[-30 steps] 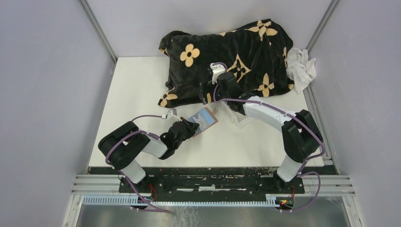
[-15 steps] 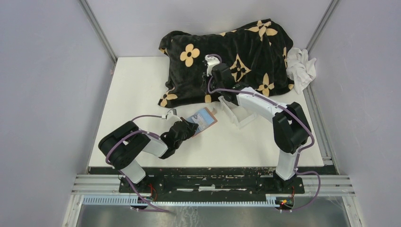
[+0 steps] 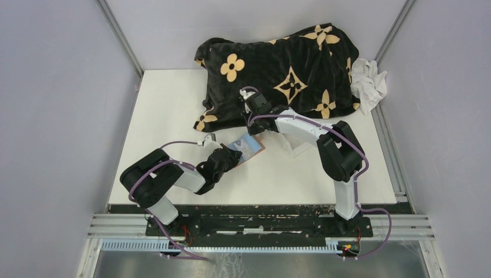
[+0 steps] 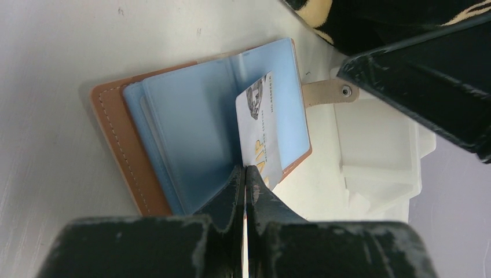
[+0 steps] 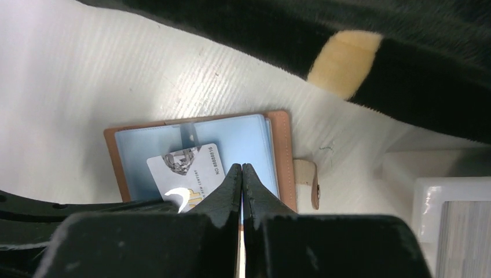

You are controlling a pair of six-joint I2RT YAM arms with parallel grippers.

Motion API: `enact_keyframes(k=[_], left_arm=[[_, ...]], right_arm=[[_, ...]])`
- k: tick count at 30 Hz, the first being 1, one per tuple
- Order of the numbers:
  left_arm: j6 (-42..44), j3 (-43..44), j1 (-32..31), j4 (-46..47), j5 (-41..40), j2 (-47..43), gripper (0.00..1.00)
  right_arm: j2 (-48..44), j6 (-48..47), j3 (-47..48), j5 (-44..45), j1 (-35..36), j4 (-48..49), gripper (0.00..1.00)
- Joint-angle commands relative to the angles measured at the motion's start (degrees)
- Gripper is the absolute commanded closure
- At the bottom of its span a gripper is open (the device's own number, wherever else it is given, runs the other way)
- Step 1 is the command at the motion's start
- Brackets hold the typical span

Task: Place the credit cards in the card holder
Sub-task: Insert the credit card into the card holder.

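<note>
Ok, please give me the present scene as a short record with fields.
card holder: lies open on the table
card: silver, held over the card holder
left gripper: shut, tips at the card's near edge
right gripper: shut, empty, over the card holder
clear tray: right of the card holder
blanket: black with tan flowers, at the far side

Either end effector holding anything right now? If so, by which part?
Left end effector pinches the silver card by its near edge, over the open wallet. Right end effector is shut, empty.
</note>
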Motion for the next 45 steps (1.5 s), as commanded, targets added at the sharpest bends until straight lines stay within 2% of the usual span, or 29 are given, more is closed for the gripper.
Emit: enact_keyframes(k=[1,16,28,37,45], left_arm=[[0.8,-0.7,0.2,1.3,-1.5,-0.9,0.97],[-0.4,-3.7,0.2,7.6,-0.9,-3.1,0.97],[-6.2,-7.4,0.5,3.8,-2.8,-10.1,0.97],[-13.4,-8.8,2.9,10.4,1.9,-4.2,0.97],[-20.5,-10.8,5.2,26.5,6.8,6.9,0.97]], right_arm=[[1.1,2.8,-0.9,-0.3,-0.2,-0.7,0.99],[5.5,5.0,-2.6,-0.7,-0.1,-1.6,0.99],[7.0,5.8,-2.7,-0.5,-0.1,-1.9,0.99],[7.3,5.9,-2.5,-0.7,-0.1,-1.8,0.99],[7.1,5.6,-2.9,-0.6,-0.3,-1.9,0.99]])
